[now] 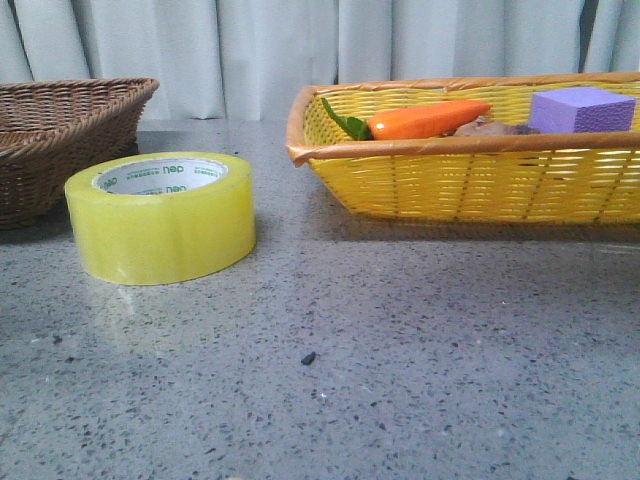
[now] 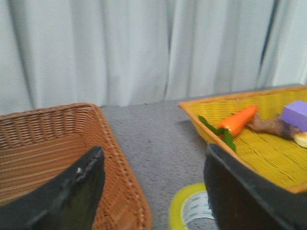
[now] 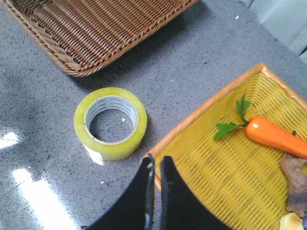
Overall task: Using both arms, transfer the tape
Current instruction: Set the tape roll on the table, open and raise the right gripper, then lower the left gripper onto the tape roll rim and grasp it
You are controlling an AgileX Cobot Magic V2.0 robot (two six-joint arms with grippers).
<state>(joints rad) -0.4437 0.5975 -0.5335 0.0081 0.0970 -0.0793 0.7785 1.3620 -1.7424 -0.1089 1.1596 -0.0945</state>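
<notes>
The yellow tape roll [image 1: 160, 216] lies flat on the grey table, between the brown basket and the yellow basket. Its white core shows green lettering. It also shows in the right wrist view [image 3: 111, 122] and partly in the left wrist view [image 2: 189, 211]. My left gripper [image 2: 153, 158] is open and empty, held above the table with the tape below it near one finger. My right gripper [image 3: 156, 160] is shut and empty, above the yellow basket's rim beside the tape. Neither gripper shows in the front view.
A brown wicker basket [image 1: 60, 140] stands at the back left. A yellow woven basket [image 1: 470, 180] at the right holds an orange carrot [image 1: 425, 120], a purple foam block [image 1: 580, 108] and a brown item. Grey curtains hang behind.
</notes>
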